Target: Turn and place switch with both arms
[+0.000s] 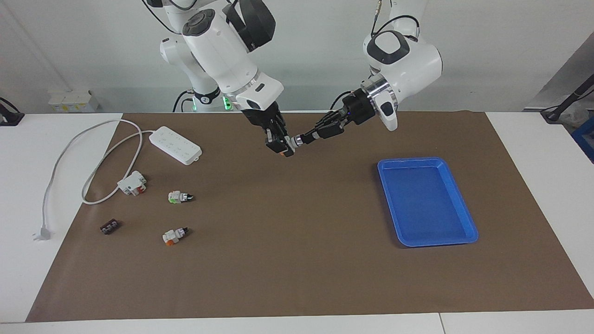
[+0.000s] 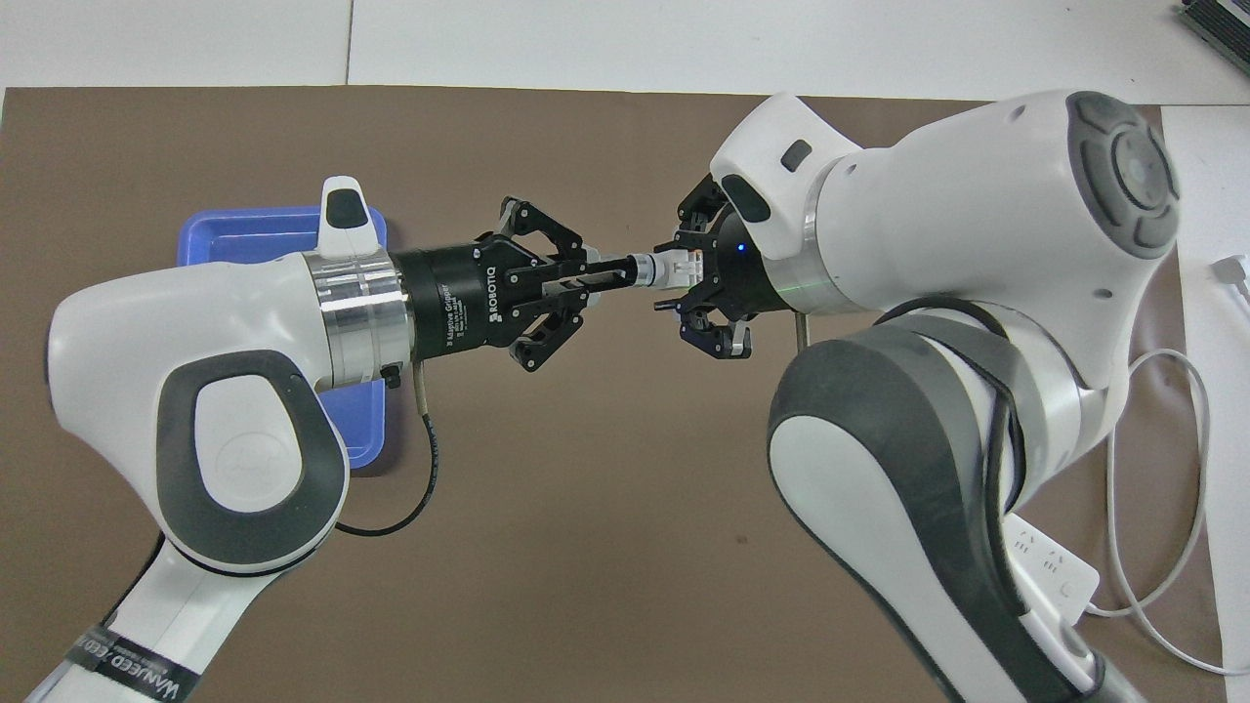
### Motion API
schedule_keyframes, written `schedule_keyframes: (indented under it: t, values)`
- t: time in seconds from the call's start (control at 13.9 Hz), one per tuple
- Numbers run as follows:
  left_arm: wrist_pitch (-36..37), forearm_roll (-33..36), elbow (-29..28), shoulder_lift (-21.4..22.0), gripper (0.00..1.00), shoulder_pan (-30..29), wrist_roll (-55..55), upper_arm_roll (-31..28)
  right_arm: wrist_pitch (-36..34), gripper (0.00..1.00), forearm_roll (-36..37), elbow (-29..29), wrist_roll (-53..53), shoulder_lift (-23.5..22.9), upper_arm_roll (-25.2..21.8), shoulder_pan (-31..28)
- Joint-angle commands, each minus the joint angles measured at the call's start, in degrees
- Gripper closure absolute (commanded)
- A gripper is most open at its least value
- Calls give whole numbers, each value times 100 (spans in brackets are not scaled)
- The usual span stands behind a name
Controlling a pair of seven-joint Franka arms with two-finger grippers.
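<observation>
While both arms meet in the air above the brown mat point(image 1: 287, 241), the switch point(image 1: 292, 143) hangs between them, a little beyond the middle of the surface, away from the robots' end. The left end effector point(image 1: 304, 138) reaches in level and is clenched on the switch's black knob tip. The right end effector point(image 1: 278, 144) points down at the switch's white body; whether its fingers grip the body or have let go cannot be told. A blue tray point(image 1: 466, 218) sits on the mat toward the left arm's end. Toward the right arm's end lie a white power strip point(image 1: 175, 145) with its cord, a second orange-based switch point(image 1: 174, 236), a green-based switch point(image 1: 179, 197), a white block with red parts point(image 1: 132, 183) and a small dark part point(image 1: 108, 227).
</observation>
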State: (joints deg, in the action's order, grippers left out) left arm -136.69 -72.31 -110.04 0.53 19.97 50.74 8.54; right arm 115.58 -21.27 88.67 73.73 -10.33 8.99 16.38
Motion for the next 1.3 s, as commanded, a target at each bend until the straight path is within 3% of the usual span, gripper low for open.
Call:
schedule_keyframes:
  t: [0.0,0.22,0.51,0.87,1.01,1.23]
  values:
    - [-174,77,-9,78,100,77,-20,-28,-62,0,-167,203,2,207,24,-3]
    - [-165,173,-9,70,100,77,-20,-28,-53,0,-167,212,-121,198,24,6]
    - [-103,1296,0,52,100,95,-29,-19,-62,0,-150,203,-122,207,7,-20]
    - [115,3263,-27,34,100,16,-134,-36,-132,0,130,194,-253,224,-28,-38]
    - [519,3985,-62,61,100,-115,-606,-54,-123,0,814,186,-384,286,-20,-29]
    - [1195,5031,-80,122,100,-466,-1441,-72,-333,0,967,177,-640,391,-20,-143]
